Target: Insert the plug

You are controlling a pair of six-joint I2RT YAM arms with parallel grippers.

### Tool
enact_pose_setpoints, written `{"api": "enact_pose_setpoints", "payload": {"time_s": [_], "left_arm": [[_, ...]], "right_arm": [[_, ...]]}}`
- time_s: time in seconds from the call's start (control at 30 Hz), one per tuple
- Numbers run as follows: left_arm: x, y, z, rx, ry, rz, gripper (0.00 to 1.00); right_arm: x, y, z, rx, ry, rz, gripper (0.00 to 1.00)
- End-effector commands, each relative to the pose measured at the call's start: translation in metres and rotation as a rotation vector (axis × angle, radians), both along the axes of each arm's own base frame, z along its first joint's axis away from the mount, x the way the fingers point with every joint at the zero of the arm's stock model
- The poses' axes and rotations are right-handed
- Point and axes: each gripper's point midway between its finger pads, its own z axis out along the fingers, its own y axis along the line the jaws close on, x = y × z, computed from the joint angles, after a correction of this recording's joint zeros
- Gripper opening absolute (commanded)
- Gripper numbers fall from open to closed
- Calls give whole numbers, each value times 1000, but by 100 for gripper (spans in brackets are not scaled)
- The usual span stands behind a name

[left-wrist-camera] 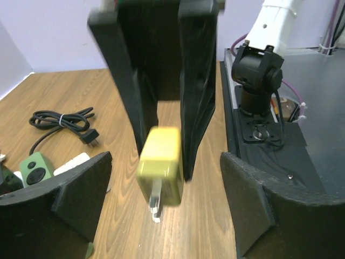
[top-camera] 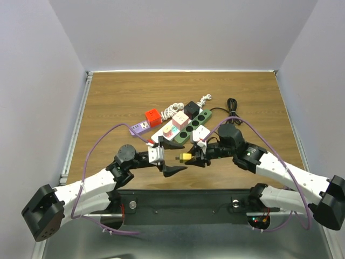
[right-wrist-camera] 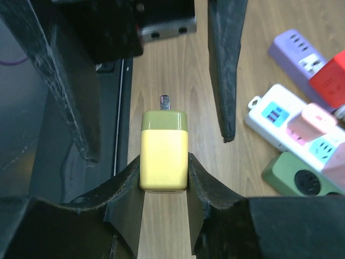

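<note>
- The right claw (right-wrist-camera: 164, 162) is clamping the yellow plug (right-wrist-camera: 164, 144) by its two sides, with the metal prongs pointing away towards the left arm.
- The left claw (left-wrist-camera: 166, 159) is standing wide open, its fingers (right-wrist-camera: 226, 70) flanking the plug with a gap on each side.
- The plug is hanging above the wooden surface (top-camera: 118, 102), near the front edge, close to the green power strip (top-camera: 190, 127) and the white power strip (top-camera: 171, 133).
</note>
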Motion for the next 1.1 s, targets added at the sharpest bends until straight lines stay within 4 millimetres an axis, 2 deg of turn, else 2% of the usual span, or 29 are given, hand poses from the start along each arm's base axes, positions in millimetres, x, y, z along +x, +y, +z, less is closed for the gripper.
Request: {"api": "enact_pose_setpoints", "payload": {"time_s": [0.0, 0.2, 0.37, 0.53, 0.67, 0.7, 0.73, 0.93, 0.97, 1.0, 1.07], "left_arm": [[-3, -5, 24, -43, -63, -43, 82], [-8, -8, 19, -24, -56, -81, 61], [-6, -10, 16, -13, -45, -77, 61], [-5, -11, 18, -12, -50, -74, 50], [-2, -12, 18, -9, -48, -67, 31], [-2, -13, 19, -9, -49, -63, 3], [-1, -13, 19, -10, -44, -58, 0], [-4, -14, 17, -17, -54, -63, 0], [-4, -14, 17, -22, -58, -60, 0], [-3, -12, 18, -37, -63, -38, 0], [5, -9, 19, -54, -60, 18, 0]], "right_arm": [[-2, 3, 6, -3, -18, 36, 1], [-7, -3, 13, 22, -48, 39, 0], [-7, -5, 17, 33, -58, 33, 1], [-6, -4, 14, 24, -51, 35, 0], [-3, -2, 9, 9, -42, 25, 1], [-3, -2, 8, 6, -41, 23, 0], [-1, -1, 9, 7, -42, 21, 1], [-1, -2, 8, 4, -39, 17, 1], [0, -2, 9, 5, -41, 7, 5], [3, -2, 11, 8, -38, -12, 19], [6, -1, 18, 27, -25, -41, 27]]}}
